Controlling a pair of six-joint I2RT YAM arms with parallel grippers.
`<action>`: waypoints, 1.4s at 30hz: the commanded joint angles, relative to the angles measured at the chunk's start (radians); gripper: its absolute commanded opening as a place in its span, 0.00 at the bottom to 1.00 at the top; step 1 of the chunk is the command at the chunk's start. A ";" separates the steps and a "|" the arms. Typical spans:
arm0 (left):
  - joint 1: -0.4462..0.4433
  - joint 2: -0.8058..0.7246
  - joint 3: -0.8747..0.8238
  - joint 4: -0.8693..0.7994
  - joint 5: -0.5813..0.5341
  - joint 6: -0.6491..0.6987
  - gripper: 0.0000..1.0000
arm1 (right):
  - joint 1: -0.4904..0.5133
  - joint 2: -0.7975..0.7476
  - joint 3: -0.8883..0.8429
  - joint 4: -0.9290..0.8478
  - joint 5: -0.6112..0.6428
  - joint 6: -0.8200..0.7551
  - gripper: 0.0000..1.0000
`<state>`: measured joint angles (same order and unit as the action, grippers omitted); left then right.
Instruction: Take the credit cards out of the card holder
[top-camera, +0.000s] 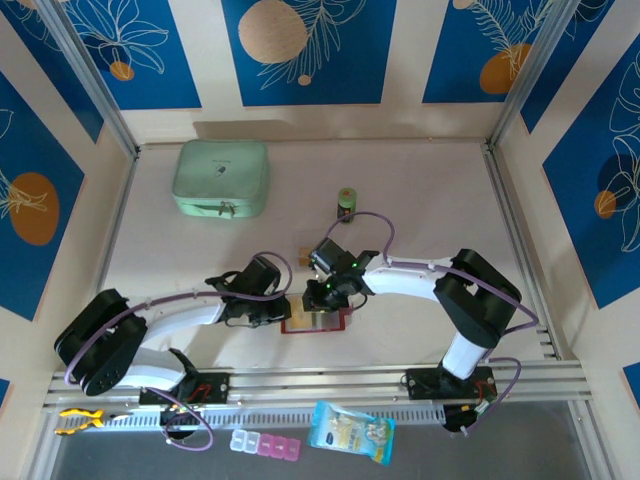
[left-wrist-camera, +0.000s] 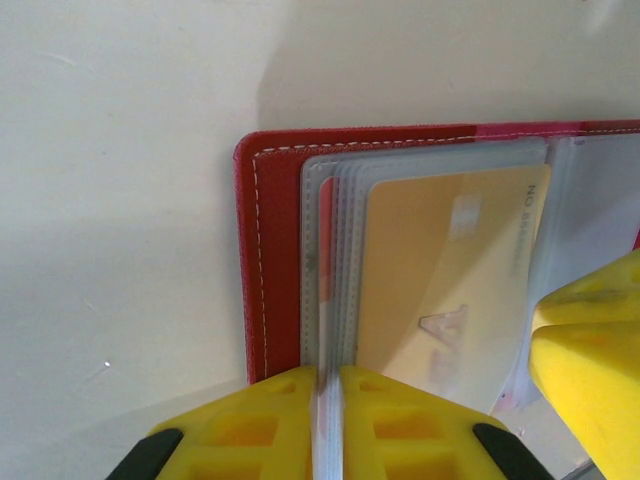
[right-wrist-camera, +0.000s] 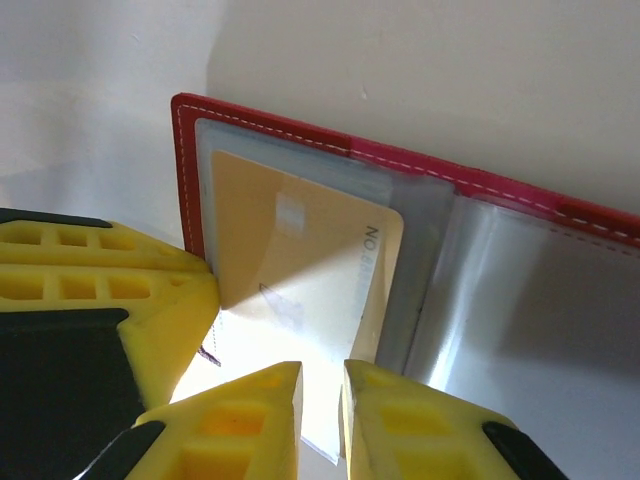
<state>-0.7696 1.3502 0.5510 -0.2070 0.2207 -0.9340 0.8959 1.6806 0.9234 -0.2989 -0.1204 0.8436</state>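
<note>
Left gripper (left-wrist-camera: 330, 390) pinches the card holder's (left-wrist-camera: 270, 250) sleeves (left-wrist-camera: 335, 220); right gripper (right-wrist-camera: 322, 390) nips one over a credit card (right-wrist-camera: 290, 260) reading "NO".

- The left arm (top-camera: 190, 315) is laid low over the table, its elbow folded back at the left and its forearm reached toward the middle.
- The right arm (top-camera: 410, 278) is bent at a raised elbow on the right and stretched leftward, so that the two wrists are brought close together.
- The left gripper (left-wrist-camera: 328, 385) is pointed downward, its yellow fingers pressed together on a thin clear sleeve of the card holder (left-wrist-camera: 270, 250).
- The right gripper (right-wrist-camera: 322, 375) is set just beside it, its yellow fingers held almost together, with a thin pale sheet of the same holder caught in the narrow slit.
</note>
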 joint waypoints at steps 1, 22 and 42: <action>0.008 0.014 0.004 -0.054 -0.004 0.017 0.13 | 0.005 0.026 0.000 0.010 -0.027 0.010 0.19; 0.009 0.019 0.010 -0.057 -0.004 0.017 0.13 | 0.006 0.025 0.019 -0.080 0.053 -0.015 0.25; 0.009 -0.013 0.050 -0.098 -0.010 0.028 0.13 | -0.002 -0.039 0.025 -0.114 0.074 -0.032 0.25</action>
<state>-0.7696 1.3506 0.5701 -0.2562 0.2199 -0.9329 0.8955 1.6764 0.9352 -0.3885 -0.0513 0.8200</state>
